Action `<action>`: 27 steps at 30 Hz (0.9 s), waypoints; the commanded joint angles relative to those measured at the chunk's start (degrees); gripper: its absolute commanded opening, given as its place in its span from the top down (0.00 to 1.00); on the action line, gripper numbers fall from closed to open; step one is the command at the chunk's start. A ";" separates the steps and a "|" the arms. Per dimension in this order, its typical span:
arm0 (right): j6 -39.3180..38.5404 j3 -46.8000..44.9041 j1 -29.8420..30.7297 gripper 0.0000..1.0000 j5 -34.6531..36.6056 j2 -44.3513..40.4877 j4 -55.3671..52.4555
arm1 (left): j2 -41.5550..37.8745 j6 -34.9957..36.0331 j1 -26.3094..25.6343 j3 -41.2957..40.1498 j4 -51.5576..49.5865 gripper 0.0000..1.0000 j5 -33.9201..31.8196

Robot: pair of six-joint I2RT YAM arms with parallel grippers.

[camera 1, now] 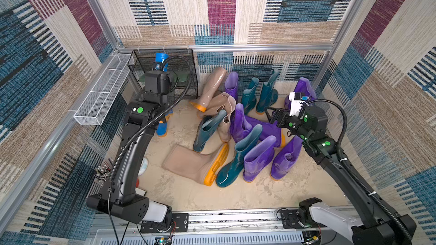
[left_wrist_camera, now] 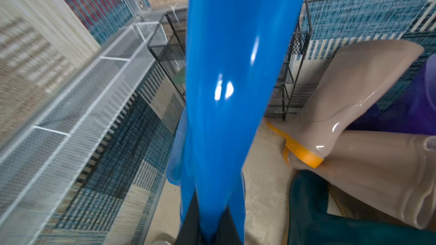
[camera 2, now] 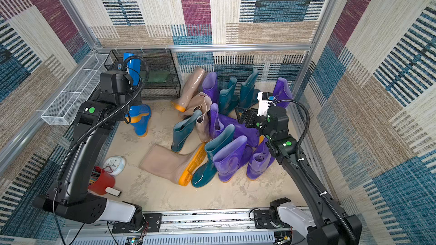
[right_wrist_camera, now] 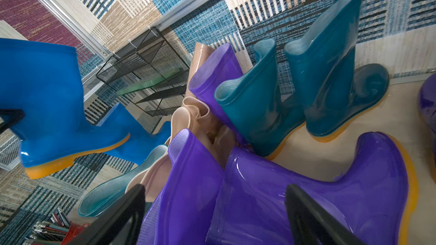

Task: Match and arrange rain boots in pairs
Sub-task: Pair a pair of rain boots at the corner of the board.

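Top view: blue boot (camera 2: 133, 67) at frame's left by black rack (camera 2: 162, 90), other blue boot (camera 2: 142, 126) just below.
Left wrist: left end effector (left_wrist_camera: 208, 230) pinches blue boot tight. Prob best: hold it straight, set sole flat nxt to the other.
Right wrist: right end effector (right_wrist_camera: 214, 188) spread wide over purple boot (right_wrist_camera: 318, 180).

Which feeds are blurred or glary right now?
Left wrist view: white mesh tray smeared and soft, blue boot fills the middle with white glare spots. Right wrist view: teal boots sharp, glossy highlights on the purple boot. Both top views: sharp, wide-angle perspective splays the frame posts.
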 commanded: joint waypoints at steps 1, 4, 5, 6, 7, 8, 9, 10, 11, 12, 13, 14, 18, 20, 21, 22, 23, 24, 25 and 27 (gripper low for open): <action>-0.97 -0.74 0.77 0.05 1.02 0.63 2.46 | 1.04 -2.69 1.49 -2.12 8.61 1.00 8.96; -1.21 -0.54 1.34 0.05 1.03 2.13 2.46 | 2.11 -1.65 1.74 -3.73 10.88 1.00 10.86; -1.40 -0.54 1.57 0.05 1.03 2.60 2.61 | 2.69 -1.61 1.83 -3.79 11.22 1.00 10.57; -1.61 -0.46 1.69 0.05 1.11 3.08 2.64 | 3.44 -1.53 2.04 -3.63 11.47 1.00 10.07; -1.81 -0.37 1.80 0.05 1.07 3.59 2.65 | 4.18 -1.69 2.25 -3.40 11.55 1.00 9.61; -2.06 -0.29 1.82 0.05 1.13 3.99 2.65 | 5.07 -1.98 2.71 -3.21 11.83 1.00 9.29; -2.38 -0.13 1.84 0.05 1.40 4.41 2.69 | 6.00 -2.28 3.23 -3.13 12.32 1.00 9.26; -2.40 0.18 1.83 0.05 2.07 4.71 2.54 | 6.67 -2.60 3.69 -3.10 12.93 1.00 9.26; -2.00 0.78 1.79 0.05 3.53 4.92 2.13 | 7.59 -2.83 4.07 -3.02 13.74 1.00 9.02; -1.80 1.40 1.81 0.05 4.58 4.99 1.91 | 8.47 -2.93 4.36 -2.79 14.56 1.00 8.93; -1.82 1.82 1.85 0.04 5.05 4.90 2.09 | 9.19 -3.02 4.66 -2.35 15.02 1.00 8.76; -2.02 2.28 1.83 0.03 5.42 4.97 2.46 | 10.06 -2.83 4.87 -1.92 15.69 1.00 8.92; -2.44 3.44 1.85 0.02 5.43 6.07 3.76 | 14.09 -0.22 5.49 0.17 18.26 1.00 10.32; -2.47 4.06 1.85 0.02 5.43 7.42 4.00 | 16.39 0.99 5.77 1.35 19.35 1.00 11.84; -2.41 4.31 1.83 0.02 5.43 8.13 3.96 | 17.53 1.57 5.94 1.85 19.95 1.00 12.17; -2.38 4.52 1.77 0.02 5.43 8.77 4.05 | 18.56 2.23 6.10 2.13 20.61 1.00 12.58; -2.31 4.85 1.80 0.02 5.27 9.63 4.05 | 19.61 2.68 6.28 2.67 20.85 1.00 12.47; -2.09 5.18 1.82 0.02 5.17 10.36 4.05 | 20.51 3.37 6.46 3.03 21.39 1.00 13.04; -1.95 5.36 1.80 0.02 4.93 10.96 4.05 | 21.08 3.99 6.57 3.02 22.33 1.00 13.22; -1.81 5.86 1.84 0.03 4.43 12.15 4.22 | 22.13 5.66 6.65 2.56 24.80 1.00 13.02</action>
